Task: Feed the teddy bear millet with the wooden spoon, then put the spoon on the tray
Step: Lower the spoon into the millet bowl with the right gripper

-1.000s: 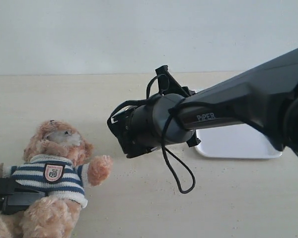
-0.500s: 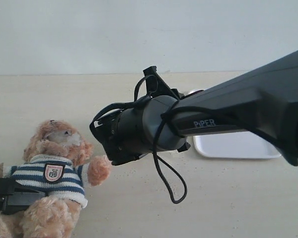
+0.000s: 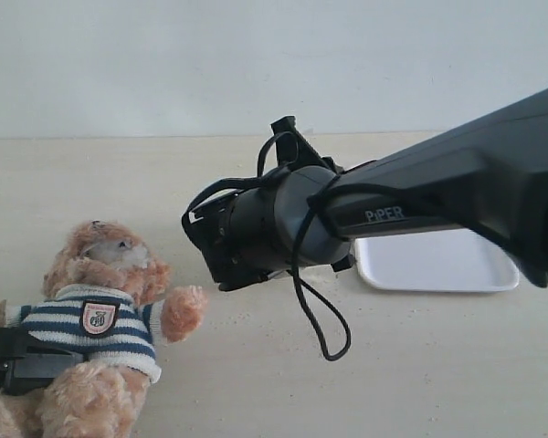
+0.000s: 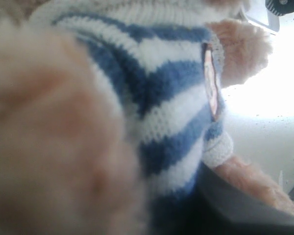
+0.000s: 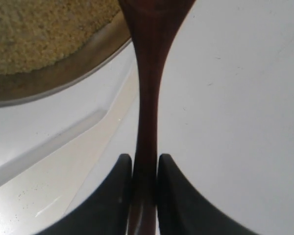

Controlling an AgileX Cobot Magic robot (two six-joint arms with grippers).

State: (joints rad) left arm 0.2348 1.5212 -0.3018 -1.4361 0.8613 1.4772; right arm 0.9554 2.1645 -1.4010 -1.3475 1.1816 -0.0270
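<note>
The teddy bear [image 3: 105,315] lies at the lower left, its striped shirt [image 4: 161,98] and crest badge [image 4: 209,81] filling the left wrist view. My left gripper [image 3: 18,360] is clamped on the bear's body from the left edge. My right gripper [image 5: 144,164] is shut on the slim handle of the wooden spoon [image 5: 149,73], whose bowl end runs out of the top of the right wrist view. Beside the spoon, the millet [image 5: 39,29] fills the metal bowl [image 5: 73,73]. In the exterior view the right arm's wrist [image 3: 256,228] hides the spoon and the bowl. The white tray [image 3: 438,265] lies behind the arm.
The right arm [image 3: 457,196] crosses the scene from the right, with a black cable loop [image 3: 324,319] hanging under it. Scattered grains dot the beige table [image 3: 256,365] near the bear's paw [image 3: 184,306]. A pale wall [image 3: 256,64] stands behind the table.
The right gripper swung left toward the bear's paw, then drew back a little to the right. The bear and the left gripper have not moved.
</note>
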